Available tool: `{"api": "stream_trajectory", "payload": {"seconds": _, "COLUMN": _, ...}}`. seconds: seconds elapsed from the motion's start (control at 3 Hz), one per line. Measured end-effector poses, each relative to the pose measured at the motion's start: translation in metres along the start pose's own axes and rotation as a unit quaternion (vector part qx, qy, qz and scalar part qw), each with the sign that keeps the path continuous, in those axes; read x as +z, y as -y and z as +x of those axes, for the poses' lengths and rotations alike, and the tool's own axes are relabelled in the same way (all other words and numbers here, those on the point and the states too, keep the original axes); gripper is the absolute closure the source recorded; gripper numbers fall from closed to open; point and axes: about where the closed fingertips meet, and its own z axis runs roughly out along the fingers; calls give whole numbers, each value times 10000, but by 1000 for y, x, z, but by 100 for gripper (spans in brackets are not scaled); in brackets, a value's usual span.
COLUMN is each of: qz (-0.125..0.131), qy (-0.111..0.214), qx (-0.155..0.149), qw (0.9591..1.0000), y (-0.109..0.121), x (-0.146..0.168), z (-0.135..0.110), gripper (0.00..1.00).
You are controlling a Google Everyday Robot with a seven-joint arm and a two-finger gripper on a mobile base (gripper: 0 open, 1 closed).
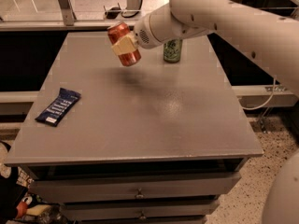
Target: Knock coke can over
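The grey table (163, 115) lies below the gripper, with bare top on its near side. The white arm (224, 17) reaches in from the right. The gripper (124, 45) hangs over the far part of the table, its fingers clamped around the middle of the coke can (117, 31). The can is tilted, top leaning to the left, and appears held clear of the surface, with a shadow under it.

The main risk is judged to be the release. Let go from this height, the can could bounce or roll off the far or left edge, or land upright. A green can (173, 50) stands just to the right of the gripper, behind the wrist, so a sideways sweep could topple that one instead. A blue packet (58, 107) lies well to the near left and looks unlikely to interfere.
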Motion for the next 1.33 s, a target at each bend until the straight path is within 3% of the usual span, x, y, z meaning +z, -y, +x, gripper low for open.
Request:
{"api": "stream_trajectory", "payload": {"seconds": 0.33, "qz": -49, "qy": -565, "qx": -13, "qw": 9984, "y": -3, "x": -1, "z": 9, "gripper": 100}}
{"api": "stream_trajectory", "payload": {"seconds": 0.67, "qz": -36, "qy": -1333, "qx": -172, "qw": 9909, "y": -10, "x": 0, "z": 16, "gripper": 100}}
{"api": "stream_trajectory", "payload": {"seconds": 1.33, "qz": -220, "qy": -2188, "qx": -549, "qw": 9740, "y": -24, "x": 23, "z": 24, "gripper": 100}}
